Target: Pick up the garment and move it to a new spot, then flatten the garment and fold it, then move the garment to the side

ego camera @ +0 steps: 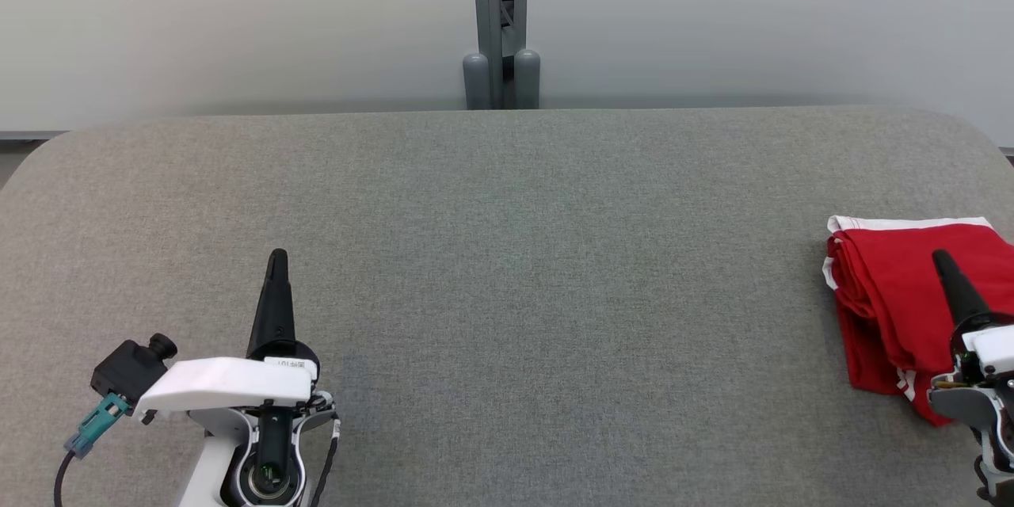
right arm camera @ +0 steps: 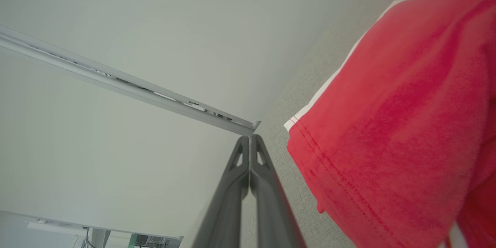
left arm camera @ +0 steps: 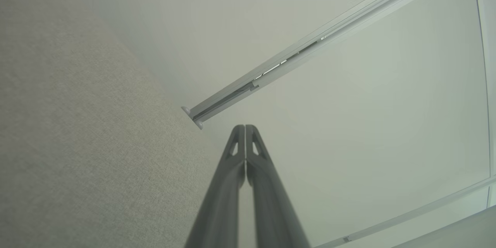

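The garment [ego camera: 895,293] is red with white trim and lies folded into a compact stack at the right edge of the grey table [ego camera: 507,253]. My right gripper [ego camera: 944,257] is shut with nothing in it, its tip over the garment's right part. In the right wrist view the closed gripper [right arm camera: 250,136] points at the wall, with the red garment [right arm camera: 395,124] beside it on the right. At the lower left, my left gripper [ego camera: 277,256] is shut and holds nothing, far from the garment. The left wrist view has those fingers [left arm camera: 245,127] pressed together.
A grey post [ego camera: 501,24] with two rounded feet stands against the pale wall behind the table's far edge. The table's rounded far corners show at left and right. The garment reaches the right border of the head view.
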